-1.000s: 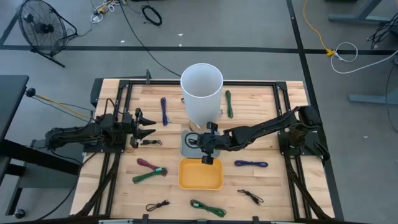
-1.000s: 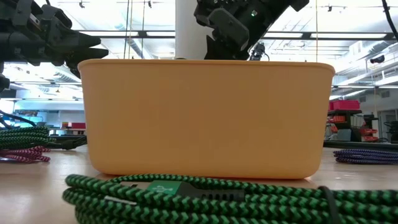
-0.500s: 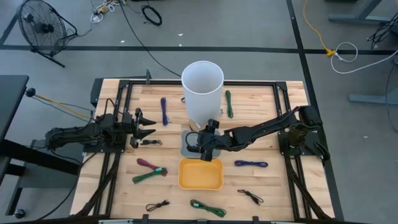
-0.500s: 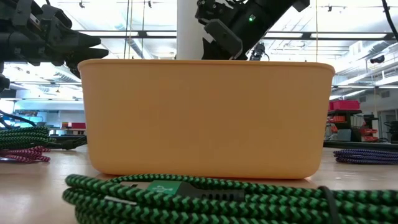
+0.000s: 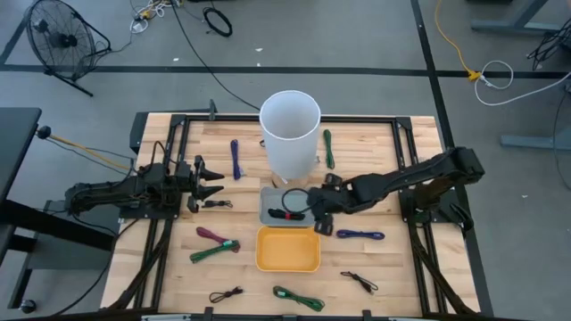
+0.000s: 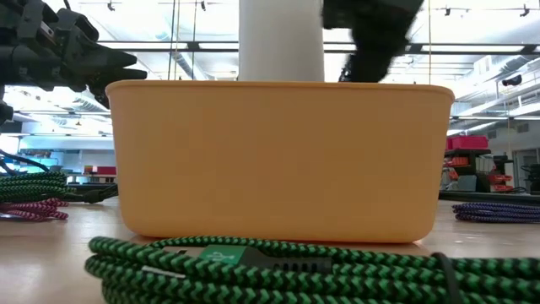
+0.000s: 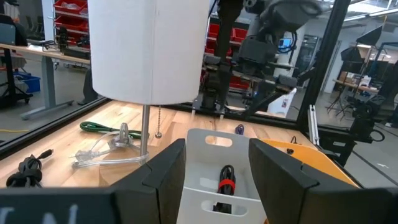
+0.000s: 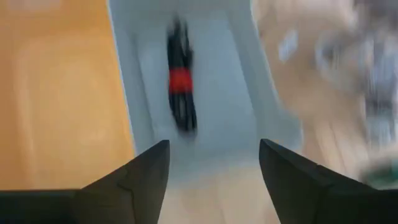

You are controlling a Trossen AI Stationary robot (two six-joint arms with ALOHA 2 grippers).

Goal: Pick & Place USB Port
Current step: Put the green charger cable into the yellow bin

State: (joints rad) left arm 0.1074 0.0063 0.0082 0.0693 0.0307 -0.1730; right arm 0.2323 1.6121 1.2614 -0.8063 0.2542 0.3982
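From my station I see the black coiled USB cable bound by a red band (image 5: 292,213) lying in the shallow grey plastic tray (image 5: 268,214), which sits on the wooden slatted counter (image 5: 384,267) between the tall white cylinder (image 5: 289,132) and the orange plastic bin (image 5: 287,250). My right tool (image 5: 318,217) hovers just beside the tray, its fingers spread wide and holding nothing; the right wrist view looks down past them onto the cable. The left tool (image 5: 211,181) waits well apart at the left side, fingers also wide and empty. I judge the cable light, soft and floppy, with loops that could spring loose. If I take hold of it, the banded middle is the place, where the strands are gathered and firmest.
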